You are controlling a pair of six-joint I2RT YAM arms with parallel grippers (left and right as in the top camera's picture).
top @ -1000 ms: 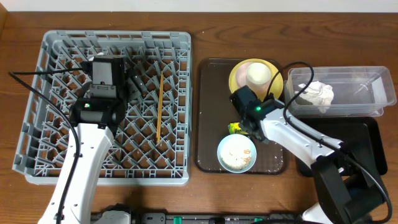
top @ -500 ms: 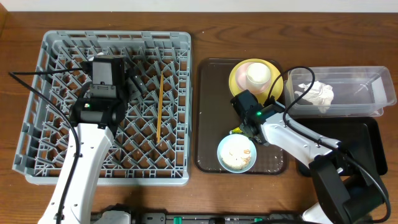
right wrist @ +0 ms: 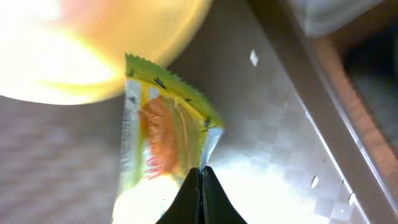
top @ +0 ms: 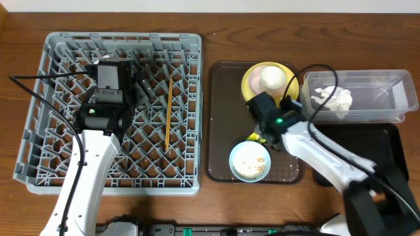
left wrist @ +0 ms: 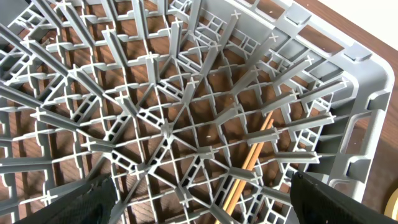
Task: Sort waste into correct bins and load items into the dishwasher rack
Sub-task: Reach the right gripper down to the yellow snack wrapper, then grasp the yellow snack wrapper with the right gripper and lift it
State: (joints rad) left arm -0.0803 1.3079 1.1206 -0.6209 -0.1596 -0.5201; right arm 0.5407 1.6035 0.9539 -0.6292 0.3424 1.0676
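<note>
My right gripper (right wrist: 201, 169) is shut on the lower edge of the yellow-green snack wrapper (right wrist: 165, 118), just above the brown serving tray. From overhead the wrapper (top: 252, 137) peeks out beside that gripper (top: 259, 133), between the yellow plate (top: 251, 80) and the light blue bowl (top: 249, 161) holding rice scraps. A white cup (top: 273, 77) stands on the plate. A crumpled napkin (top: 333, 99) lies in the clear tub (top: 380, 98). My left gripper (left wrist: 199, 199) hangs open over the grey rack (top: 39, 151), where the chopsticks (top: 168, 111) lie.
The brown serving tray (top: 223, 118) sits between the rack and the bins. The black tray (top: 377, 141) lies in front of the clear tub, partly under my right arm. Upright pegs of the rack (left wrist: 168, 130) fill the left wrist view.
My right gripper has closed its jaws on the snack wrapper and risen slightly. The left arm has not moved.
</note>
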